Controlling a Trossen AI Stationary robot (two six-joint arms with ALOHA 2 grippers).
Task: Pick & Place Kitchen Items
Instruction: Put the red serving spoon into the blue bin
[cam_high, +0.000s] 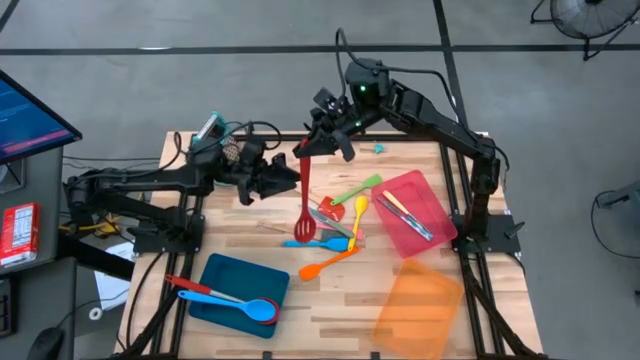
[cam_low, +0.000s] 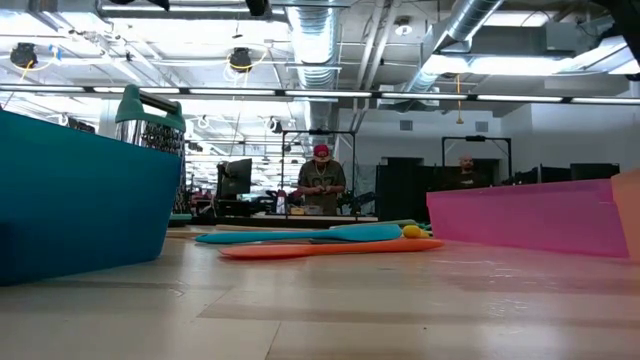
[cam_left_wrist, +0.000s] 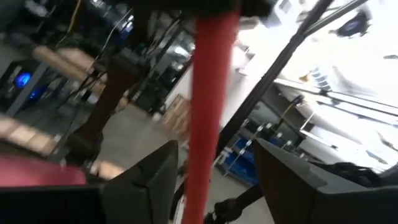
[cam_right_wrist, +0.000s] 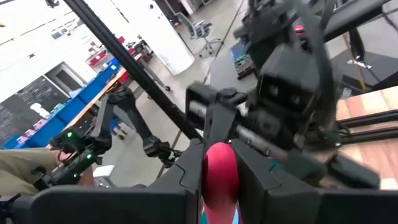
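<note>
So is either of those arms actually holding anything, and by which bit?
Yes: the right gripper pinches the top end of the red turner handle, which hangs straight down. The left gripper sits open around that handle.

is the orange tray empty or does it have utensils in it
Empty. In the high view the orange tray shows only bare translucent floor, while the red tray and blue tray each hold utensils.

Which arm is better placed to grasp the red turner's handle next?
Probably left: its open end effector straddles the handle of the red slotted long-handled turner, which the right end effector grips only at the top end.
</note>
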